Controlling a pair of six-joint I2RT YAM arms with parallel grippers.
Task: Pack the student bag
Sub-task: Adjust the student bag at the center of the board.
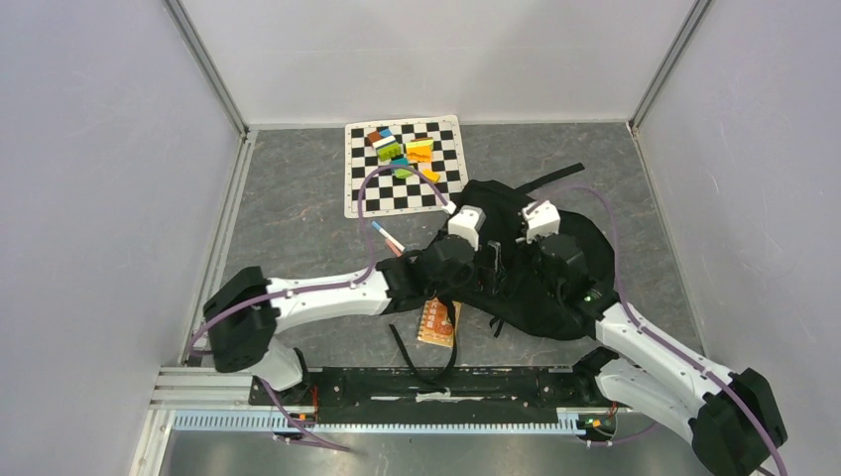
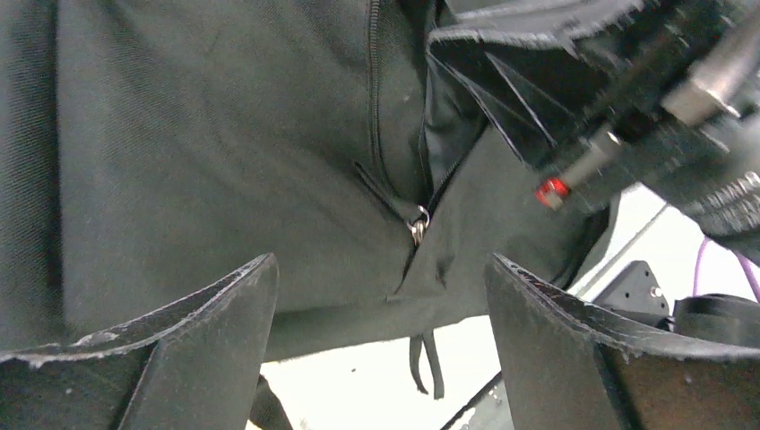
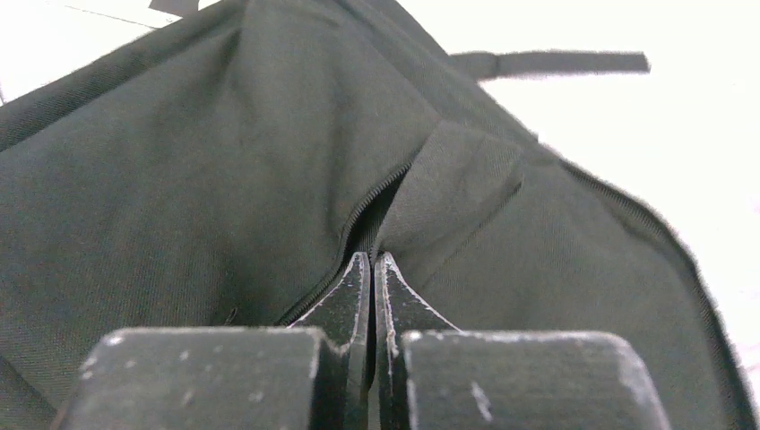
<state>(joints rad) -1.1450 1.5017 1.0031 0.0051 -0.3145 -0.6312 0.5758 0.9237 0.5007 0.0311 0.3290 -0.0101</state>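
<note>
The student bag (image 1: pixel 540 309), a soft black backpack, lies right of the table's centre with both arms over it. My left gripper (image 1: pixel 490 260) hovers open over its fabric. In the left wrist view my left gripper (image 2: pixel 381 313) has wide jaws with nothing between them, and a metal zip pull (image 2: pixel 418 224) sits just beyond. My right gripper (image 1: pixel 520 260) is shut at the zip line. In the right wrist view my right gripper (image 3: pixel 372 260) has its tips pressed together on the bag's edge (image 3: pixel 448 179), and the fabric rises toward them.
A black-and-white checkered mat (image 1: pixel 369 198) at the back holds several coloured blocks (image 1: pixel 402 151). A pen (image 1: pixel 387 238) lies left of the bag. An orange patterned notebook (image 1: pixel 437 320) lies under the left arm. A black strap (image 1: pixel 551 178) trails behind the bag. Grey walls stand on three sides.
</note>
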